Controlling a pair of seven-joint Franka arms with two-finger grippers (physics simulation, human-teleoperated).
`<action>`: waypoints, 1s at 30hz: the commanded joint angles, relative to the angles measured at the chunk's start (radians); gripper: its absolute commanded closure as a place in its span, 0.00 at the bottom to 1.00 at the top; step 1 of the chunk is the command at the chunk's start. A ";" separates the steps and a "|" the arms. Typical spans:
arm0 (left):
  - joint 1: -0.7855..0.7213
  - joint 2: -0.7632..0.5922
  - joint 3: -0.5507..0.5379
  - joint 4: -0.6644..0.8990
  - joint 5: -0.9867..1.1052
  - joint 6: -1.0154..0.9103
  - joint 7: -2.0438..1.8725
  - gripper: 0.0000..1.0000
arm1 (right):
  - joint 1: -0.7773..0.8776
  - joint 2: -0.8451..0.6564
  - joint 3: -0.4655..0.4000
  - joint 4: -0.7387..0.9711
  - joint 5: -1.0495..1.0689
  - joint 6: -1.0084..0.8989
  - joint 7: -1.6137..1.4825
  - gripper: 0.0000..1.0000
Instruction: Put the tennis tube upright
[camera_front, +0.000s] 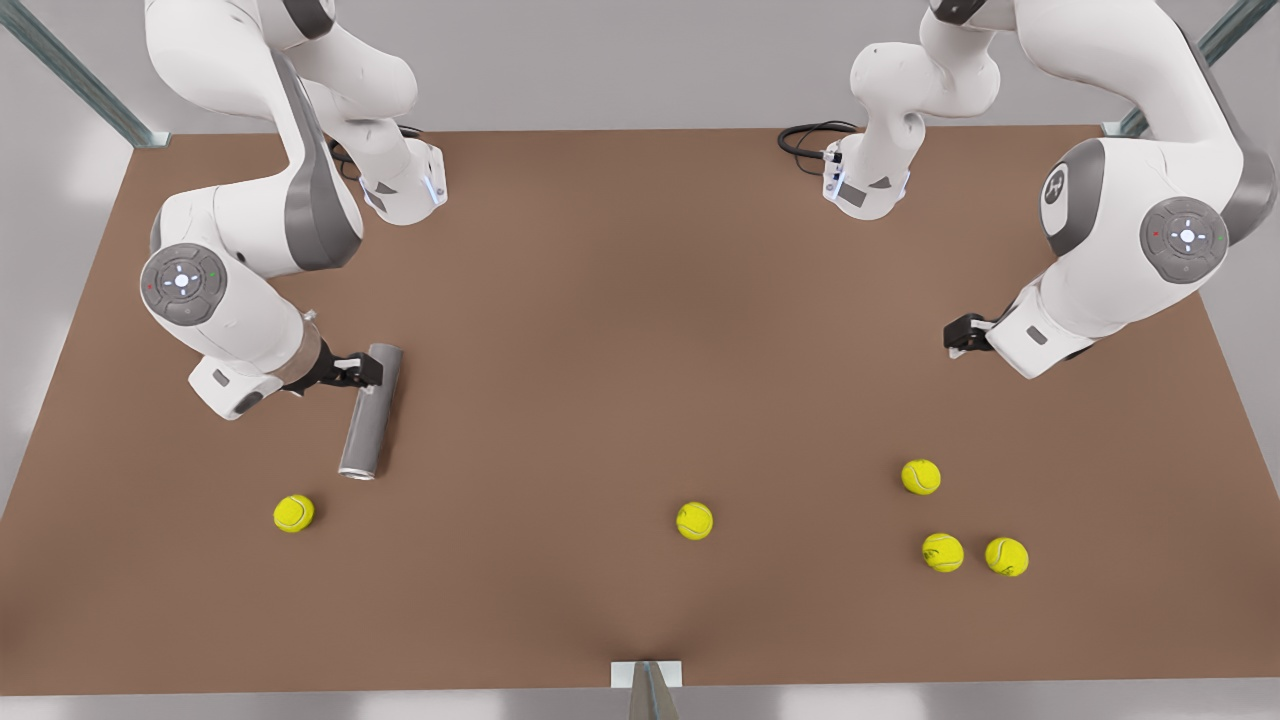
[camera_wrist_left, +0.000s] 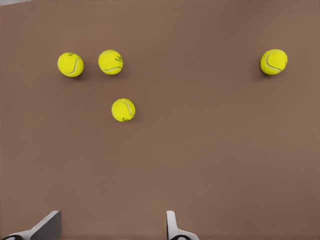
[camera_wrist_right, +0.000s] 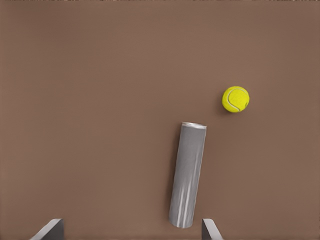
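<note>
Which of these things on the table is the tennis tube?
Look at the brown table, toward the front view's left. There a grey cylinder, the tennis tube, lies on its side beside the right claw. Everything else lying about is a small yellow ball.

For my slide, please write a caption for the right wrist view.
Open right gripper above the lying plain grey cylindrical tennis tube, one yellow tennis ball nearby.

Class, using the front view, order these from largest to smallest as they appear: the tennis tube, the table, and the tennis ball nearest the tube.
1. Table
2. Tennis tube, lying flat
3. Tennis ball, clearly smallest
</note>
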 joint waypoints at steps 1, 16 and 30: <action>-0.001 0.000 0.000 0.000 0.001 0.000 0.000 0.00 | -0.001 0.000 0.000 0.000 -0.001 0.000 -0.001 0.00; -0.001 0.011 0.000 -0.006 0.001 -0.003 0.000 0.00 | -0.111 0.069 0.006 -0.276 -0.054 0.159 0.005 0.00; -0.001 0.011 0.000 -0.021 0.001 -0.005 0.000 0.00 | -0.246 0.150 0.006 -0.557 0.001 0.511 -0.070 0.00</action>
